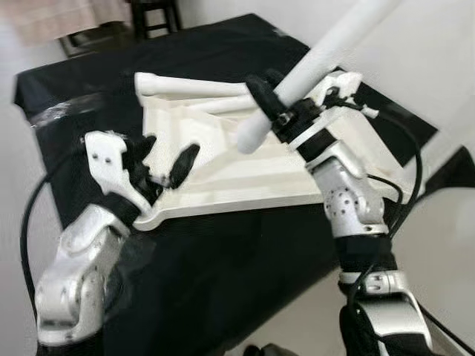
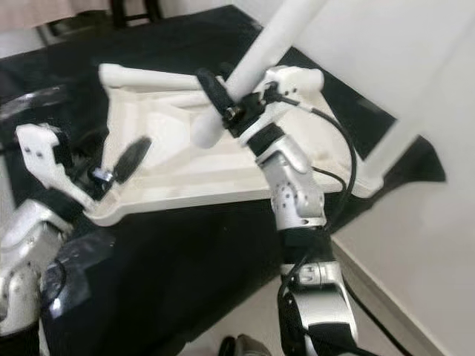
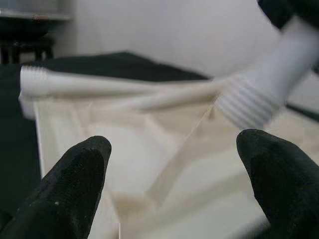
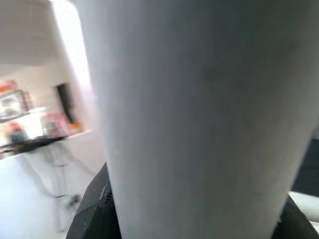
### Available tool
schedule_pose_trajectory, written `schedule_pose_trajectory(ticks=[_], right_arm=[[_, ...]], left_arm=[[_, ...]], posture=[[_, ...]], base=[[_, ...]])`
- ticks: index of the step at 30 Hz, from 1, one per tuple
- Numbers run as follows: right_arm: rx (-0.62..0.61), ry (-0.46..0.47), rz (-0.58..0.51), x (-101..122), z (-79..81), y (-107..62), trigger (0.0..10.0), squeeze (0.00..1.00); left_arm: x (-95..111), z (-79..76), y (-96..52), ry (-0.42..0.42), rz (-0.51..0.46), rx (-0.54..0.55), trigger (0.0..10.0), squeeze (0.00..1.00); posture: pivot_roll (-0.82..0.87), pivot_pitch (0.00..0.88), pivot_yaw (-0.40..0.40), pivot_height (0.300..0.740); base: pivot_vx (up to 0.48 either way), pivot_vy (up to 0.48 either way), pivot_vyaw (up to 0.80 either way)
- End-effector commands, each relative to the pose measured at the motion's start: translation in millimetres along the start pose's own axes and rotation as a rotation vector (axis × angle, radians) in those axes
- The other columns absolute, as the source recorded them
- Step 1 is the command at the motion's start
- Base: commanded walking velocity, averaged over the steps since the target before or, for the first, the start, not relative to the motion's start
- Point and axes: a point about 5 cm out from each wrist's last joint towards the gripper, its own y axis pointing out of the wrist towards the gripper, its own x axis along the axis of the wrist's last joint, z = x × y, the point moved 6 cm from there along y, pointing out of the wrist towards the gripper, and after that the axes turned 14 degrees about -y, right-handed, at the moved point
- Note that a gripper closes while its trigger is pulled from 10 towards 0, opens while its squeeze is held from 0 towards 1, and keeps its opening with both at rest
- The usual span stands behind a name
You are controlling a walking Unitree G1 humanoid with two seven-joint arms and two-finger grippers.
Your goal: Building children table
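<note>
Right gripper (image 1: 276, 102) fingers clamped on a white plastic table leg (image 1: 312, 61), threaded end tilted down over the cream plastic tabletop (image 1: 245, 174), which lay underside-up on the black-draped bench (image 1: 223, 259). Left gripper (image 1: 165, 162) fingers apart at the tabletop's near edge. Step: fitting the leg; next, seat its thread in a socket and twist.

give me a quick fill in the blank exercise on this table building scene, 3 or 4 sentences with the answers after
1. The right gripper is shut on a white table ____.
2. The white tabletop lies upside down on a ____ cloth.
3. The left gripper is ____, holding nothing, near the tabletop's corner.
4. Another leg lies flat along the tabletop's ____ edge.

Answers: leg; black; open; far
</note>
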Motion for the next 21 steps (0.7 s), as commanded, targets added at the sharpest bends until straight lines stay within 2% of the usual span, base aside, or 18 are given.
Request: schedule_pose_trajectory(ticks=[1, 5, 9, 16, 17, 20, 21], right_arm=[[0.019, 0.025, 0.008, -3, 6.6, -2.3, 10.0, 0.00], [0.028, 0.043, 0.011, -5, 11.2, -4.6, 10.0, 0.00], [0.031, 0.049, 0.013, -5, 12.7, -5.3, 10.0, 0.00], [0.043, 0.066, 0.011, -5, 16.8, -5.1, 10.0, 0.00], [0.045, 0.068, 0.014, -6, 18.9, -4.8, 10.0, 0.00], [0.046, 0.069, 0.015, -7, 19.5, -4.6, 10.0, 0.00], [0.041, 0.064, 0.024, -8, 18.5, -4.7, 10.0, 0.00]], left_arm=[[-3, -6.9, -1.6, 0.027, 0.009, 0.001, 10.0, 0.00], [-17, -5.8, -3.2, 0.048, 0.065, 0.028, 10.0, 0.00], [-22, -6.4, -4.2, 0.051, 0.079, 0.030, 10.0, 0.00], [-29, -13.1, -7.1, 0.063, 0.101, -0.002, 10.0, 0.00], [-35, -18.1, -9.6, 0.049, 0.121, -0.025, 10.0, 0.00], [-38, -19.4, -10.6, 0.039, 0.130, -0.030, 10.0, 0.00], [-45, -21.8, -13.1, 0.029, 0.160, -0.049, 10.0, 0.00]], posture=[[0.10, 0.178, -0.062, 0.740], [0.10, 0.172, -0.055, 0.740], [0.10, 0.172, -0.055, 0.740], [0.11, 0.168, -0.049, 0.740], [0.11, 0.175, -0.046, 0.740], [0.11, 0.175, -0.046, 0.740], [0.11, 0.176, -0.046, 0.740]], base=[[0.000, 0.000, 0.80], [0.000, 0.000, 0.80], [0.000, 0.000, 0.80], [0.000, 0.000, 0.80], [0.000, 0.000, 0.80], [0.000, 0.000, 0.80], [0.000, 0.000, 0.80]])
